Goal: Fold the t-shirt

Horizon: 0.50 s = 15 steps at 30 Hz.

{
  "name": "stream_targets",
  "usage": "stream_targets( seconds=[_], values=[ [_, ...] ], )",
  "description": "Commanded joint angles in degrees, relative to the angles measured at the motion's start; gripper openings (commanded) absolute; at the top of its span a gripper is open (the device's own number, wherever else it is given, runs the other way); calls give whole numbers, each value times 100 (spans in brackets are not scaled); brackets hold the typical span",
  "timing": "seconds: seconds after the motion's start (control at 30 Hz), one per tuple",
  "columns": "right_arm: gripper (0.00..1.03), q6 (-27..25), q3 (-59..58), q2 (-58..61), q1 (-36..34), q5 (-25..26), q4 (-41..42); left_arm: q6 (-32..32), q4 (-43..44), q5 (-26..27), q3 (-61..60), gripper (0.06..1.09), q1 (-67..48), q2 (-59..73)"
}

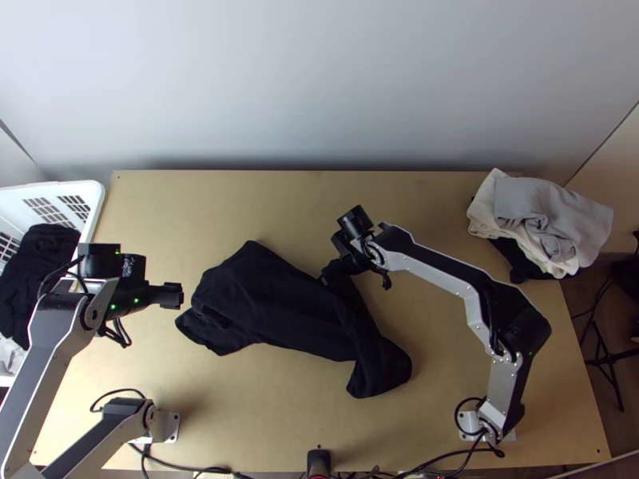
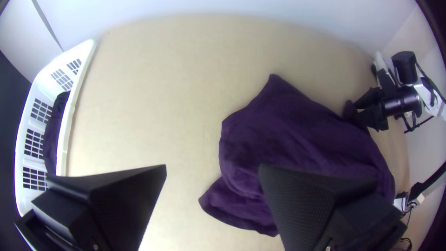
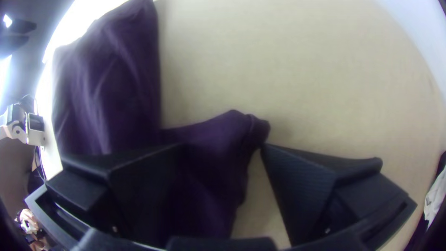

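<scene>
The dark shirt (image 1: 275, 307) lies rumpled, with spreading and folding left. Left claw (image 2: 213, 166) and right claw (image 3: 224, 145) have fingers apart.

no legible text, labels, numbers

A plain, pale grey wall (image 1: 319, 80) rises behind the light wooden surface (image 1: 176, 203), with a cream panel (image 1: 613, 191) at the right and a black stand (image 1: 605, 360) on the brown floor (image 1: 629, 433).
</scene>
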Motion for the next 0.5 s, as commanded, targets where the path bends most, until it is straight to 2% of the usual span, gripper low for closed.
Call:
stream_targets(
  seconds=[0.0,0.1,0.13,0.33,0.47],
  values=[
    [44,-33,97,166,-25,-63,-3,21,42,8,13,102,19,39],
    [10,-129,97,61,-42,-81,-3,21,78,8,31,102,19,101],
    [3,-182,88,17,-42,-72,-20,21,95,8,31,102,19,118],
    [3,-182,123,-616,-165,-72,-73,21,245,16,48,102,-8,215],
    [3,-182,343,-1117,-271,-72,-407,-14,324,25,48,102,-87,277]
  ],
)
